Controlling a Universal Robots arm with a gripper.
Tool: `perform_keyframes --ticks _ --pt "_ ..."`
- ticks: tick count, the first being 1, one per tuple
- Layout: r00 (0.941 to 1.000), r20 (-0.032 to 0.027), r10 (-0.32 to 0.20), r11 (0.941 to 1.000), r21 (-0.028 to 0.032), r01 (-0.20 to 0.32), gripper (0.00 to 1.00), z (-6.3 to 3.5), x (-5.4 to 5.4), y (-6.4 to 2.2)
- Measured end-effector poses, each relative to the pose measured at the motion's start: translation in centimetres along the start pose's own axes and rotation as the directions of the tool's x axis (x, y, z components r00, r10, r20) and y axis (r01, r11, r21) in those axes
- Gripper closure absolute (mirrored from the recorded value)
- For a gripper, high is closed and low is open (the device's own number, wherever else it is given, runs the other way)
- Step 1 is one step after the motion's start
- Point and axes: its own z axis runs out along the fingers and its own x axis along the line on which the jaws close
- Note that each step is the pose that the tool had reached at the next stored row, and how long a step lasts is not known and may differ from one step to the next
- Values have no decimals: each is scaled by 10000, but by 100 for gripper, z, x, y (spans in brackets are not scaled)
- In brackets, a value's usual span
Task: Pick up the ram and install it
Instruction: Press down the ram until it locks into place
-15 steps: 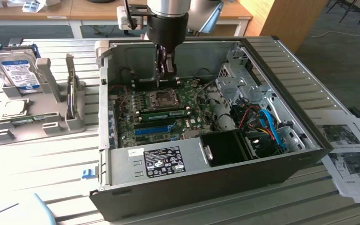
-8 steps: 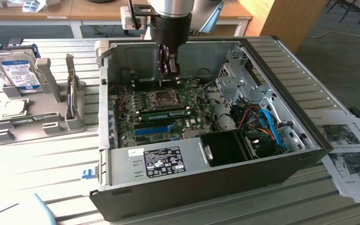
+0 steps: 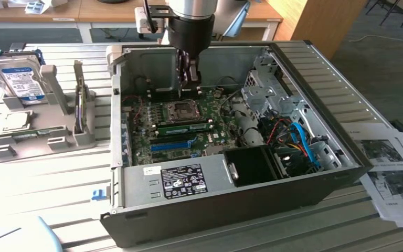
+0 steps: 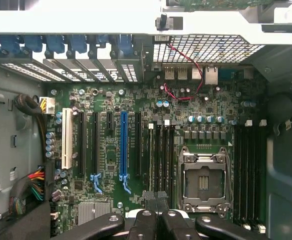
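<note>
On the bench, a hard drive stands in a gray holder at 9 o'clock of the open computer case. Inside, the hand, pinched shut and empty, hangs at 12 o'clock of the CPU socket. The ram sits in a slot at the socket's 6 o'clock. Papers lie at 3 o'clock of the case.

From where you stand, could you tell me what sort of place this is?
Probably a computer-assembly workbench in a lab or office: an open grey metal PC case showing its green motherboard, and a boxy silver hard drive in a grey holder.
</note>
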Motion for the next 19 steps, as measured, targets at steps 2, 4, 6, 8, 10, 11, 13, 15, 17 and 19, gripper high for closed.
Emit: perform_keyframes --ticks 2,4,6,8,10,11,13,15,17,19 --pt "10000 2 -1 10000 2 1 91 -1 0 0" --pt "10000 0 0 10000 0 0 91 -9 0 0" --pt "10000 -1 0 10000 0 0 91 -27 0 0" --pt "10000 0 0 10000 0 0 91 -49 1 0" --pt "10000 0 0 10000 1 0 91 -75 1 1" --pt "10000 0 0 10000 1 0 91 -88 2 1" --pt "10000 -1 0 10000 1 0 91 -119 2 2" --pt "10000 -1 0 10000 1 0 91 -153 3 2" --pt "10000 -1 0 10000 1 0 91 -191 4 3" --pt "10000 -3 0 10000 0 0 91 -227 4 3"
